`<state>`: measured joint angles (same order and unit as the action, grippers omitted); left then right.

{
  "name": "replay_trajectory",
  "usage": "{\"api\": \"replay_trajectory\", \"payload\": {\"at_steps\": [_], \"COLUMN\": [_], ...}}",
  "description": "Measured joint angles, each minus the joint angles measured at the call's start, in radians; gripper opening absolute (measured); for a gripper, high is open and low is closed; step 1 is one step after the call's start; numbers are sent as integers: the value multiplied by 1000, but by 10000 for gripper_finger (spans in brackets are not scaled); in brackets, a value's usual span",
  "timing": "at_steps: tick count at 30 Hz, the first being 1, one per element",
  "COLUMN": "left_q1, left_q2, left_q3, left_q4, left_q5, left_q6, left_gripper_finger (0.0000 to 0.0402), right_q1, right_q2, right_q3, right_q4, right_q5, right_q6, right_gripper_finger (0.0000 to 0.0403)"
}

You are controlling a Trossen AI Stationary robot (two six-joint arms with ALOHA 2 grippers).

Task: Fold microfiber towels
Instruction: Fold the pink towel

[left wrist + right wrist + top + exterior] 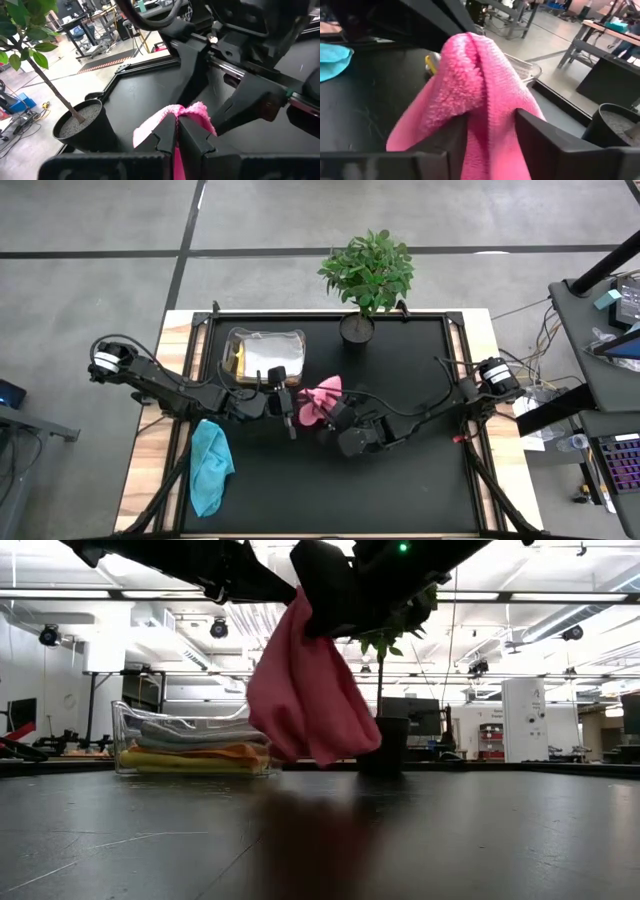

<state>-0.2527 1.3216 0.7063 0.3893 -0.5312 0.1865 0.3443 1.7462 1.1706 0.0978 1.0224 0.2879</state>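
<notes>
Left gripper (291, 412), at centre-left of the black table top (400, 480), has its two dark fingers pressed together on an edge of the fluffy pink microfiber towel (322, 401); the left wrist view shows cloth pinched in the thin seam between them. Further left, near the table's left edge, a teal microfiber towel (208, 465) lies loosely spread and untouched, probably awaiting its turn or already set aside. Behind the left gripper stands a clear plastic box (262, 352) holding stacked cloths, with yellow, orange and pale grey layers visible in the low view.

At centre, the pink towel (305, 695) hangs free of the table, bunched at the top and draping downward. It appears lifted so that its weight can pull it open before it is laid flat for folding.

To the right, the right gripper (332, 418) is open around the same towel; in the right wrist view its fingers (540, 145) stand wide apart with the pink cloth hanging loose between them. One grip with an open gripper close by suggests the arms are seeking separate corners, so the next move would likely be to take a second grip and draw them apart. A grip on doubled cloth could slip.

Behind, a small potted plant (366, 275) stands at the table's far edge, clear of the work.
</notes>
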Motion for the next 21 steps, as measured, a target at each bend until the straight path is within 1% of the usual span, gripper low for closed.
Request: {"api": "replay_trajectory", "payload": {"at_steps": [3, 8, 13, 16, 19, 21], "left_q1": [0, 0, 0, 0, 0, 0], "left_q2": [0, 0, 0, -2, -8, -11], "left_q3": [0, 0, 0, 0, 1, 1], "left_q4": [-5, -5, -15, -40, -57, -67], "left_q5": [0, 0, 0, 1, 9, 29], "left_q6": [0, 0, -21, -23, -24, -24], "left_gripper_finger": [0, 0, 0, 4, 28, 53], "right_q1": [1, 3, 7, 17, 33, 35], "right_q2": [0, 0, -11, -37, -77, -104], "right_q3": [5, 5, 4, 23, 62, 96], "right_q4": [-20, -59, -127, -225, -347, -416], "right_q5": [-7, -49, -61, -62, -82, -166], "right_q6": [-11, -12, 0, 0, -20, -48], "right_gripper_finger": [115, 24, 10, 9, 9, 8]}}
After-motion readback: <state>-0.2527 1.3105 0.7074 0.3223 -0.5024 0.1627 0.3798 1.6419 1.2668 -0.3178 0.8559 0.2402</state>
